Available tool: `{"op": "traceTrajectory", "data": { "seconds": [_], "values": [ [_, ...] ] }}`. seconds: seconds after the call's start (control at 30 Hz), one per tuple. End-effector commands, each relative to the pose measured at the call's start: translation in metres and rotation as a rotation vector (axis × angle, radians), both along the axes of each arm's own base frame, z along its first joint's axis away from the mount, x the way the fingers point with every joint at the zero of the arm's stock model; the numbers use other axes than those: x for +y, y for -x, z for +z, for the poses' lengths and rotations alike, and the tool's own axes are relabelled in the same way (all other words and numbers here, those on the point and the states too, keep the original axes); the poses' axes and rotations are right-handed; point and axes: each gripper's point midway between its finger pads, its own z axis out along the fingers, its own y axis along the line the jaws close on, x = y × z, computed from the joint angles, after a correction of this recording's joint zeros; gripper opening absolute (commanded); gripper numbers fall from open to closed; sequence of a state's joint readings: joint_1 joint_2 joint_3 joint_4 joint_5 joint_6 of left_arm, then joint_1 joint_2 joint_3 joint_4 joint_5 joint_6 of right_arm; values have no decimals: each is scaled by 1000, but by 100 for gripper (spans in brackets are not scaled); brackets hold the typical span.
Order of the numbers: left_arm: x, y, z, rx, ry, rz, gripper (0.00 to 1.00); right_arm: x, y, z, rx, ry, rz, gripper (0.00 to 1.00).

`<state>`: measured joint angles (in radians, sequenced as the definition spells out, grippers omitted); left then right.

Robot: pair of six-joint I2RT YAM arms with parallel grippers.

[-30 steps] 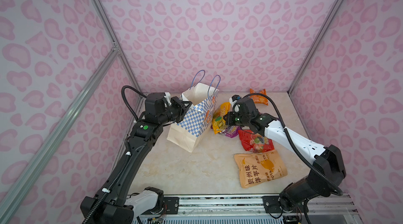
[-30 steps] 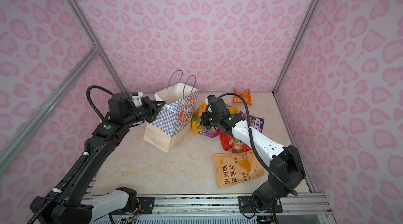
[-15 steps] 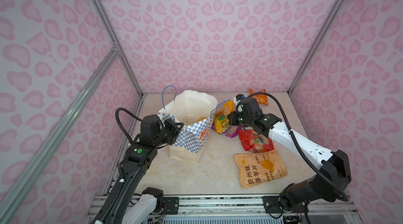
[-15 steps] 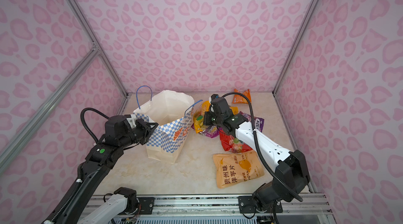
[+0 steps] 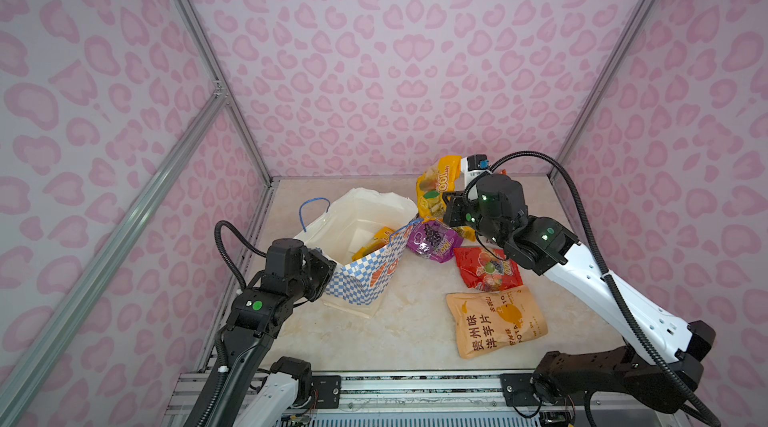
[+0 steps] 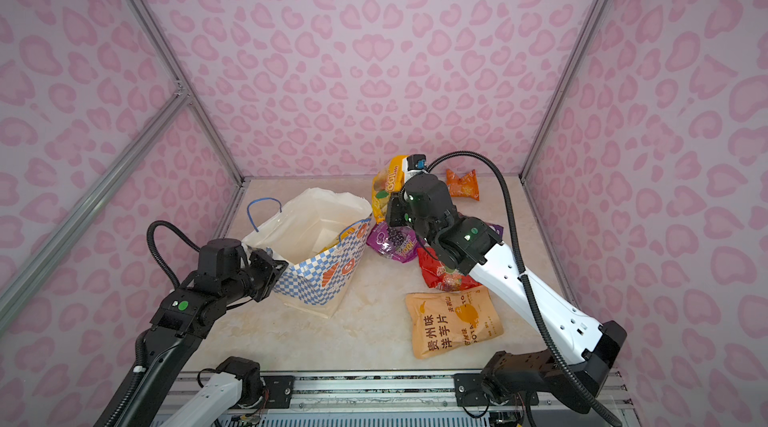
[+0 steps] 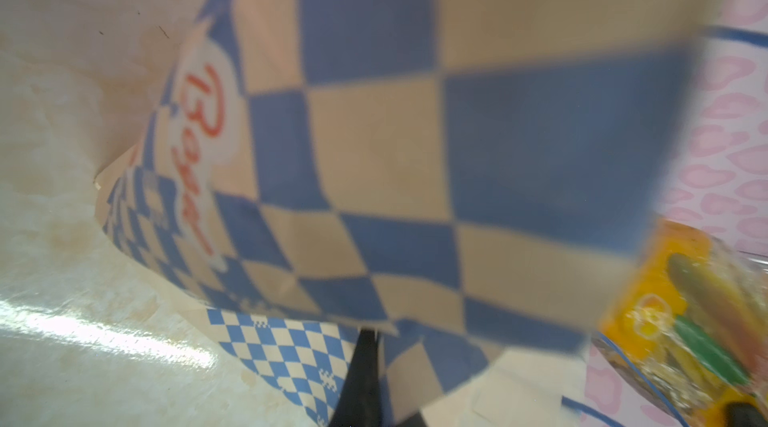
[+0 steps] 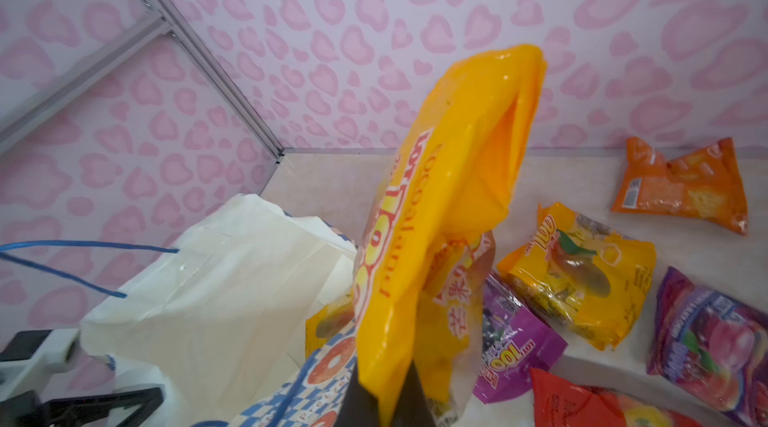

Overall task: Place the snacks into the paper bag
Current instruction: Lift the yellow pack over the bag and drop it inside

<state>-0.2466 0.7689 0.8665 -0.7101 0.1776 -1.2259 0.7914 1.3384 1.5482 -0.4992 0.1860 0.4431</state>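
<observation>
The paper bag [image 5: 361, 285] stands open on the table, blue-checkered outside, white inside. My left gripper [image 5: 329, 269] is shut on its near-left rim, as the left wrist view shows [image 7: 369, 356]. One yellow packet [image 5: 373, 241] lies inside the bag. My right gripper [image 8: 386, 398] is shut on another yellow packet [image 8: 449, 180], held upright in the air just right of the bag's mouth [image 5: 434, 188]. On the table to the right lie a purple packet [image 5: 432, 240], a red packet [image 5: 486, 269] and a large pale-orange packet [image 5: 494, 321].
A small orange packet [image 6: 462, 184] lies near the back wall. A third yellow packet [image 8: 582, 275] and a second purple packet [image 8: 715, 333] lie behind my right arm. Pink patterned walls close in three sides; a metal rail [image 5: 415, 383] runs along the front edge.
My left gripper has pulled the bag's rim down and toward the front, spreading the mouth wide. My right gripper has lifted its yellow packet off the pile and higher beside the bag.
</observation>
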Motion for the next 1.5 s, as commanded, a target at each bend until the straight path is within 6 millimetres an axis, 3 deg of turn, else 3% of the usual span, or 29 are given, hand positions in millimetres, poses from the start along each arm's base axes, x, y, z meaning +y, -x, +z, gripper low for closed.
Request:
{"op": "traceTrajectory", "data": {
  "seconds": [0.0, 0.2, 0.3, 0.4, 0.53, 0.67, 0.8, 1.1, 1.47],
  "values": [
    [-2, 9, -2, 17, -12, -33, 3, 16, 2, 53, -151, -26, 18, 0],
    [-5, 10, 13, -26, -11, -53, 3, 69, 21, 87, -216, -49, 149, 0],
    [-8, 9, 16, -34, -14, -66, 3, 94, 27, 93, -218, -58, 204, 0],
    [-9, 9, 17, -43, -18, -73, 3, 121, 31, 85, -202, -54, 260, 0],
    [-10, 9, 14, -41, -24, -79, 3, 152, 37, 60, -146, -23, 323, 0],
    [-10, 10, 14, -45, -25, -83, 3, 170, 40, 31, -83, 11, 361, 0],
    [-9, 9, 17, -54, -33, -82, 3, 186, 47, -12, 9, 55, 419, 0],
    [-7, 9, 15, -55, -50, -77, 3, 200, 66, -94, 186, 204, 512, 0],
    [-3, 12, 18, -69, -65, -66, 3, 216, 71, -139, 296, 306, 580, 0]
  ]
}}
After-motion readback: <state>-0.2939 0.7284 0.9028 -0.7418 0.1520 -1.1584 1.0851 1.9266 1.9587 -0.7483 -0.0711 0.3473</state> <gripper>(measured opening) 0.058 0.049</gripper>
